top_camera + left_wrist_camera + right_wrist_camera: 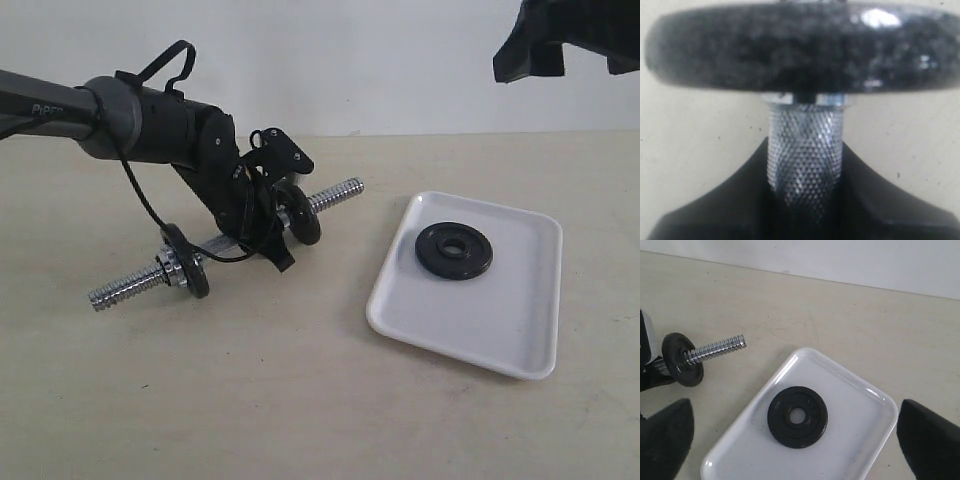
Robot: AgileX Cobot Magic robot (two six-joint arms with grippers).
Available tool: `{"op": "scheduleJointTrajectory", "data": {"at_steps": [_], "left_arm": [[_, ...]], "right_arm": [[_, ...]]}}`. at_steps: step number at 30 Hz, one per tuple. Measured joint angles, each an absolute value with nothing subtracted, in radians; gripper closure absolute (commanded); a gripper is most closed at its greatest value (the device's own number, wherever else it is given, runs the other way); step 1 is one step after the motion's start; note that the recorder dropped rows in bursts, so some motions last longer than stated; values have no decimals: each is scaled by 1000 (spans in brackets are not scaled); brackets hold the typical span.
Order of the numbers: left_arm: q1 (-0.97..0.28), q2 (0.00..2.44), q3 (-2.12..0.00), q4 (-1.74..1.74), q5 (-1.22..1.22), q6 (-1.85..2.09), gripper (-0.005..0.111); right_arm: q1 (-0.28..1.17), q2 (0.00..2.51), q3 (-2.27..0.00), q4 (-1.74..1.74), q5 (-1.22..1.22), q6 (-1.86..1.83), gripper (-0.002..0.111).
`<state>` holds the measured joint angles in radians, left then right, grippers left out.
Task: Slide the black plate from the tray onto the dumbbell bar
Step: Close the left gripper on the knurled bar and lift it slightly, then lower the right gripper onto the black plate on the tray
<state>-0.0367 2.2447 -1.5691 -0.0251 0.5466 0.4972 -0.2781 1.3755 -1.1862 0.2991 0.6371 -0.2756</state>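
Chrome knurling on the dumbbell bar (805, 155): left wrist view only.

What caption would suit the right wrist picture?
Open fingers above the black plate, flat in the tray; dumbbell bar nearby.

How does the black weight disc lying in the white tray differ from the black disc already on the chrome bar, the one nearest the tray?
The round matte black plate lies flat in the glossy white rectangular tray. The mounted black disc stands on edge on the chrome dumbbell bar. The plate's centre hole is open, while the bar fills the mounted disc's hole. Both are round and black, and they look alike in size.
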Motion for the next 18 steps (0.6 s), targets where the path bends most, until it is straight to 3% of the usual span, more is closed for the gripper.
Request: {"op": "scheduleJointTrajectory", "data": {"at_steps": [18], "left_arm": [[-37,2158,-1561,-107,573,504,103]], "right_arm": [[-278,1453,-1186,299,643,-276,4]]}}
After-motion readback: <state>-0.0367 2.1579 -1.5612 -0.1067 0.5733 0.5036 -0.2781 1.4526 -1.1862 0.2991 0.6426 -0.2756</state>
